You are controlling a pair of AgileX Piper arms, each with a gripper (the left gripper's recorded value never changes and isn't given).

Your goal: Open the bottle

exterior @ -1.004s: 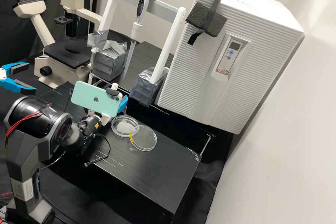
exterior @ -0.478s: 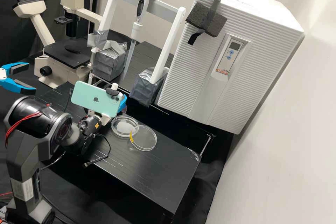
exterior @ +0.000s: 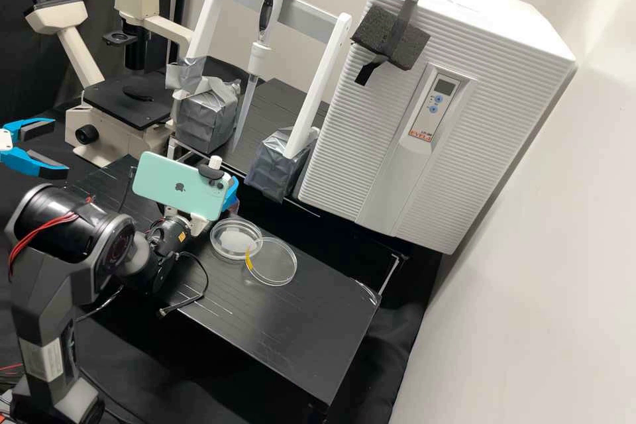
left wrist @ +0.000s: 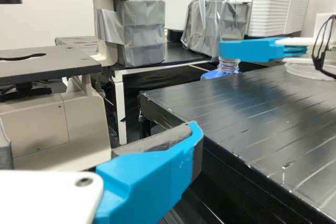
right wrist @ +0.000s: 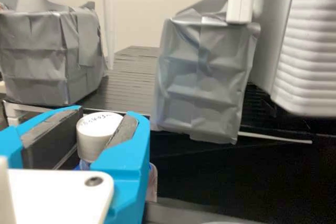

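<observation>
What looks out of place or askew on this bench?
Nothing spilled or broken. The bottle stands upright below the right gripper, which holds its white cap. Only oddities: the two petri dishes overlap at their rims, and a black foam block is taped to the upper edge of the white machine.

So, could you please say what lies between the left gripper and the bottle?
A bare corner of the black bench, as the left wrist view shows; the bottle sits beyond it below the right gripper's jaws.
</observation>
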